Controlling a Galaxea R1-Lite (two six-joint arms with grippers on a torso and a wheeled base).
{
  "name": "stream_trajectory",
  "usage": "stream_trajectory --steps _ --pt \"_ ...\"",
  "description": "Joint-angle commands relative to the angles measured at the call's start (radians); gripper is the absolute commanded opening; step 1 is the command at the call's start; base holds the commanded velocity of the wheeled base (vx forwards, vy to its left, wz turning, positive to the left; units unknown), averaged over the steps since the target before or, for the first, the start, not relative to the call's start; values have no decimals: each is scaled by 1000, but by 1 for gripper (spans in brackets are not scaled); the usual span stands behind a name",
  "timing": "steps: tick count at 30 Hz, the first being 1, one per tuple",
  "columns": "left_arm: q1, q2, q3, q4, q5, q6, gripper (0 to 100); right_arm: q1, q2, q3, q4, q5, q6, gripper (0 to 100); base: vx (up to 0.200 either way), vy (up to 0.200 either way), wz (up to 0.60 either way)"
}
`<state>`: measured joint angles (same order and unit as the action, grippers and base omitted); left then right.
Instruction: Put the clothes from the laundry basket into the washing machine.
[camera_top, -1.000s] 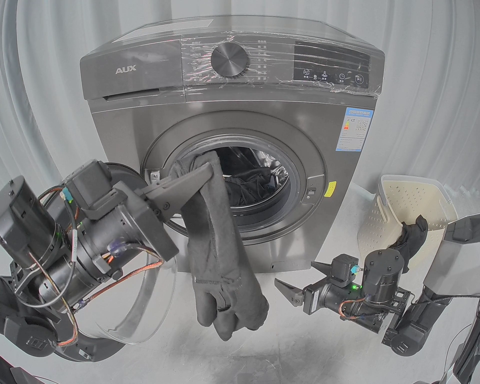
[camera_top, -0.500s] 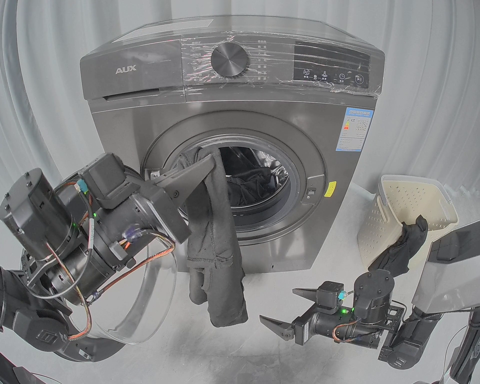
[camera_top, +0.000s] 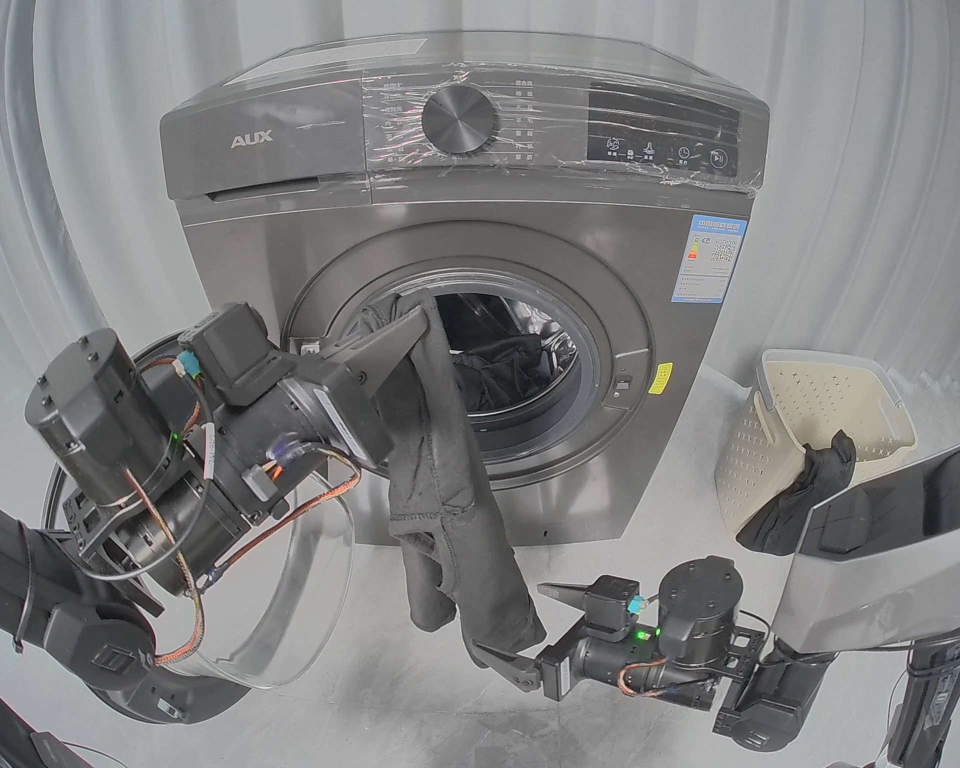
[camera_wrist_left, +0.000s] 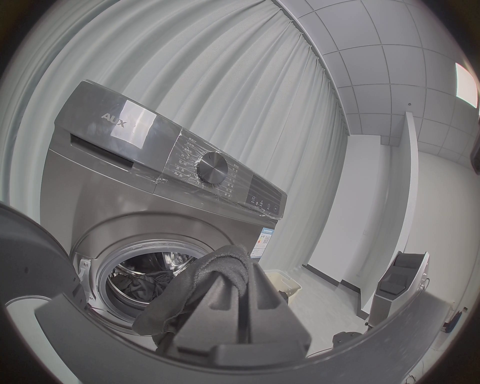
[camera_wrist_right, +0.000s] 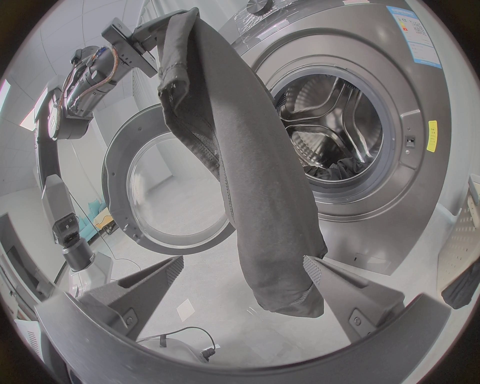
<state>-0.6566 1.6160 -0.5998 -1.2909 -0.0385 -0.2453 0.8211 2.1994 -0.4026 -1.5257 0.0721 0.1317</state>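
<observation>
A long dark grey garment (camera_top: 450, 480) hangs from my left gripper (camera_top: 420, 322), which is shut on its top end just in front of the washing machine's (camera_top: 300, 150) open drum (camera_top: 520, 330). In the left wrist view the cloth (camera_wrist_left: 215, 265) bunches over the closed fingers (camera_wrist_left: 270, 310). Low down, my right gripper (camera_top: 528, 630) is open, and the garment's lower end (camera_wrist_right: 280, 280) hangs between its fingers (camera_wrist_right: 350, 295). Dark clothes (camera_top: 495, 375) lie inside the drum. The cream laundry basket (camera_top: 840, 395) stands at the right with a dark cloth (camera_top: 805, 495) draped over its rim.
The round glass door (camera_top: 280, 610) stands swung open at the left, below my left arm. Grey floor (camera_top: 620, 540) lies bare between the machine and the basket. White curtains hang behind the machine.
My right gripper moved left and lower, ending open around the garment's bottom end. The left arm shifted slightly down and toward the machine, and the hanging garment swung.
</observation>
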Motion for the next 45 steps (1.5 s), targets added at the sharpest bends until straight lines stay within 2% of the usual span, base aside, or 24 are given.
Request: stream_trajectory --steps 1,7,8,12,14,18,25,26,31,35,41,45 --pt "3 12 -5 -1 2 0 0 6 99 -96 -1 -5 2 100 0 0 0" --pt "2 10 -11 -1 0 -2 0 -7 169 -199 1 -20 2 100 0 0 0" --pt "0 9 -11 -2 -1 -2 0 -10 195 -240 1 -34 3 100 0 0 0" --pt "0 9 -11 -2 -1 -3 0 -20 232 -300 9 -77 9 100 0 0 0" --pt "0 7 -11 -2 -1 -5 0 -23 238 -317 12 -92 11 100 0 0 0" --pt "0 10 -12 -2 -3 -6 0 -33 240 -329 13 -92 9 100 0 0 0" --pt "2 10 -12 -2 -1 -6 0 -54 252 -329 16 -109 17 100 0 0 0" --pt "2 12 -11 -2 0 -6 0 -76 249 -323 18 -137 29 100 0 0 0" --pt "5 15 -11 -2 2 -6 0 -145 175 -260 18 -143 37 100 0 0 0" --pt "5 19 -12 -2 3 -5 0 -168 118 -229 35 -144 37 100 0 0 0" --pt "11 24 -12 -2 14 -5 0 -152 94 -197 53 -147 36 100 0 0 0" --pt "28 41 -15 -2 16 -5 0 -105 95 -160 50 -137 31 100 0 0 0"
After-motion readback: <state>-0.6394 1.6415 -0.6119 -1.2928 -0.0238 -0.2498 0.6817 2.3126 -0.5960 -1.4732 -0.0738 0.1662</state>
